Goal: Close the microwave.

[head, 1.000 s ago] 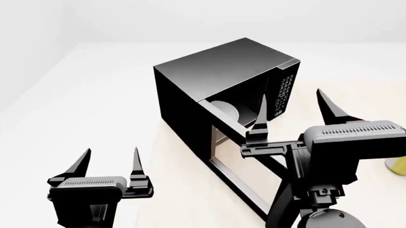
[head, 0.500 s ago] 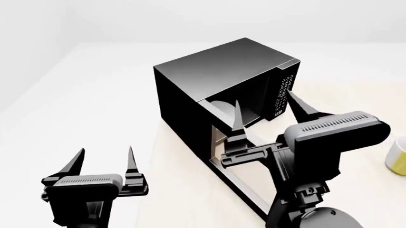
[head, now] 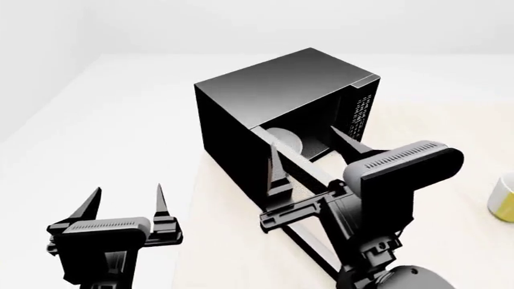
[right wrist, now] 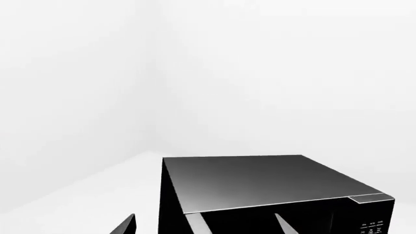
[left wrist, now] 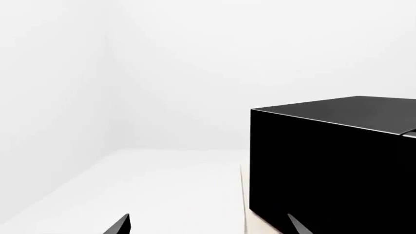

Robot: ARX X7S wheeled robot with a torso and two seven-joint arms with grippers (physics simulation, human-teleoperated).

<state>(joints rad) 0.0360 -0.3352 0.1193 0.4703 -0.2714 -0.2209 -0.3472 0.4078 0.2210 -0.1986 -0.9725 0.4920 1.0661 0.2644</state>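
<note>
Microwave (head: 273,102) sat on pale tabletop (head: 233,241), near its left-rear corner, door (head: 301,211) swung partway open twd robot. White round plate (head: 283,139) visible inside; button panel (head: 359,117) on right of front face. R gripper (head: 309,159) hung in front of the opening, above the door, fingers spread wide, holding nothing. L gripper (head: 124,201) hovered well apart from microwave, off table's left edge, fingers also apart, empty. Yellow mug (head: 504,198) at far right, partly cut off.
</note>
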